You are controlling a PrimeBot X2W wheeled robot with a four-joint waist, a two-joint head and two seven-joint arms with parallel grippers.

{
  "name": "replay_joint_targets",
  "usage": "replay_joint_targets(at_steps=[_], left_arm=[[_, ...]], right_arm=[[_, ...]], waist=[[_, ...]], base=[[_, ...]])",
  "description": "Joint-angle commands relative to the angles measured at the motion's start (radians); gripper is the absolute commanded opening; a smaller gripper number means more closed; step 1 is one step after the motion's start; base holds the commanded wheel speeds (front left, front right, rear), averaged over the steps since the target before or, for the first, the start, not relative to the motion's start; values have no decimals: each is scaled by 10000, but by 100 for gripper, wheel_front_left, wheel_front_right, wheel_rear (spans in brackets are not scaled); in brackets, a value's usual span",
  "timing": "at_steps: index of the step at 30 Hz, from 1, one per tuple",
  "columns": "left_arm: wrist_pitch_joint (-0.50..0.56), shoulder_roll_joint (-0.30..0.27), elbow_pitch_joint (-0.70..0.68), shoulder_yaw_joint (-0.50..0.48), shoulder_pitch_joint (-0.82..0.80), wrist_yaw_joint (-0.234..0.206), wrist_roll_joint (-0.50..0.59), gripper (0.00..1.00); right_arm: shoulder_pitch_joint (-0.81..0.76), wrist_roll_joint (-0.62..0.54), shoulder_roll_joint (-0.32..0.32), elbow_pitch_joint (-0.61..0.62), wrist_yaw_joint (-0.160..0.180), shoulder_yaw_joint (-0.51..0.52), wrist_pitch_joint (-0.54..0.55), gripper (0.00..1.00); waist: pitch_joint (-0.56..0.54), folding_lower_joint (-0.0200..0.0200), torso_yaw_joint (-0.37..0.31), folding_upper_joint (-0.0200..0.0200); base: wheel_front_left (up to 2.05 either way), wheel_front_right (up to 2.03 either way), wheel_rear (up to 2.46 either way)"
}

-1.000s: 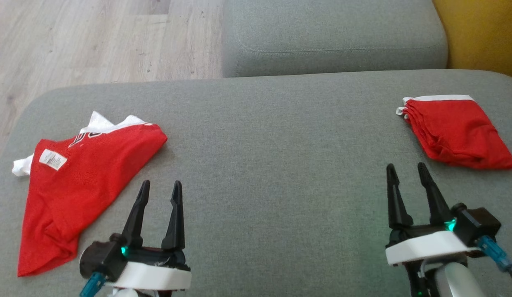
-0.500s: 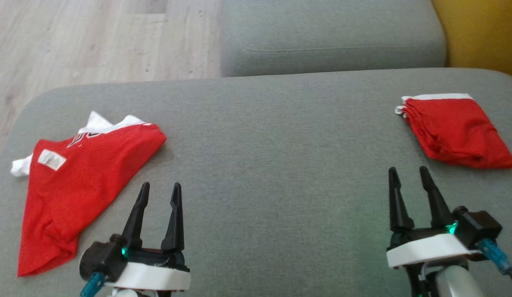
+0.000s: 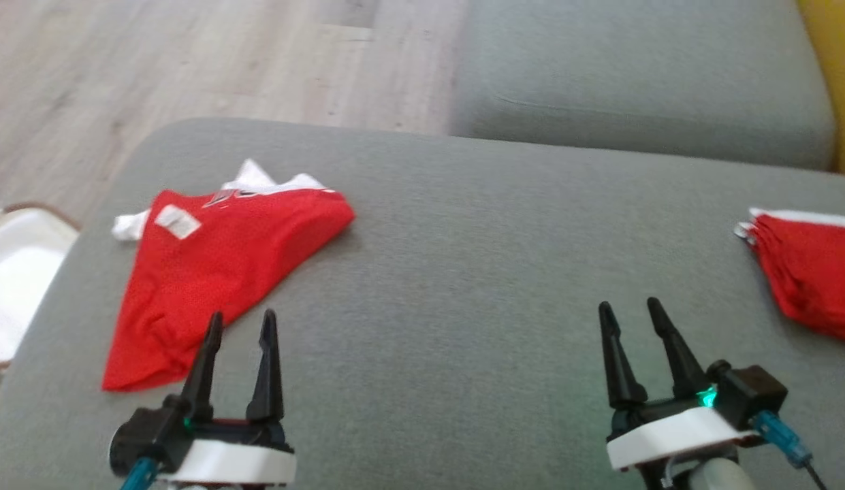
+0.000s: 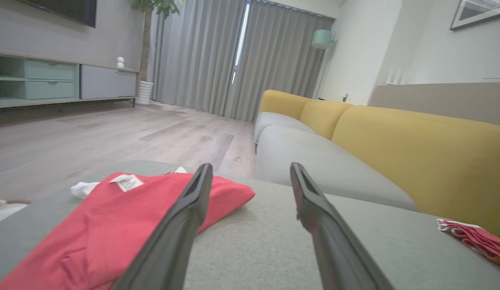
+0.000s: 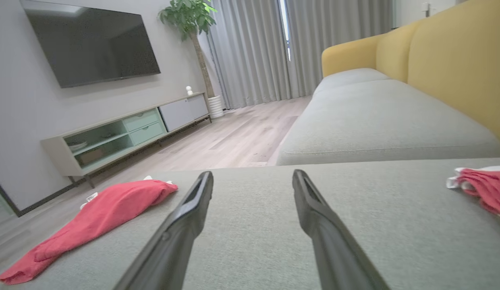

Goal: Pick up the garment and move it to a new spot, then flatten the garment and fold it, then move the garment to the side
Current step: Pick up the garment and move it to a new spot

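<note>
- On the cushion [image 3: 463, 272], at its left, your crumpled garment [image 3: 218, 272] lies unfolded.
- Beside it, your left end effector [image 3: 241, 316] hangs released, empty.
- Your right end effector [image 3: 628, 305] is released too, near a folded red piece [image 3: 814, 282].
- Every step looks undone.

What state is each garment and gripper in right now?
Loose red garment: unfolded, rumpled, lying on the grey cushion, tag showing.
Folded red garment: folded, lying at the cushion's right side.
Left gripper: open, empty, at the loose garment's near edge.
Right gripper: open, empty, over bare cushion.
</note>
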State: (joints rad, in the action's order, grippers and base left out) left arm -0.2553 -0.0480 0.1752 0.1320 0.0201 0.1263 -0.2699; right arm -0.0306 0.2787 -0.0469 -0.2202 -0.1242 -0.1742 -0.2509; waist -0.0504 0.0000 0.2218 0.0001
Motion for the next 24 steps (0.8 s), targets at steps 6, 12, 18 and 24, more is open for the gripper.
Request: replay_joint_targets(at_steps=[6,12,18,24], left_arm=[[-65,-22,-293,-572,-38,-22,169,100],[-65,-22,-316,-621,-2,-6,241,100],[-65,-22,-371,-772,-18,2,276,100],[-65,-22,-446,-1222,-257,12,229,100]], right_arm=[[170,204,-34,313,-65,-626,-109,100],[86,347,-34,314,-65,-853,-109,100],[100,354,-34,348,-65,-883,-109,100],[276,193,-34,385,-65,-964,-109,100]], waist=[[-206,0,889,-1],[-240,0,1259,-1],[-145,0,1358,-1],[402,0,1152,-1]], base=[[0,0,0],[0,0,0],[0,0,0],[0,0,0]])
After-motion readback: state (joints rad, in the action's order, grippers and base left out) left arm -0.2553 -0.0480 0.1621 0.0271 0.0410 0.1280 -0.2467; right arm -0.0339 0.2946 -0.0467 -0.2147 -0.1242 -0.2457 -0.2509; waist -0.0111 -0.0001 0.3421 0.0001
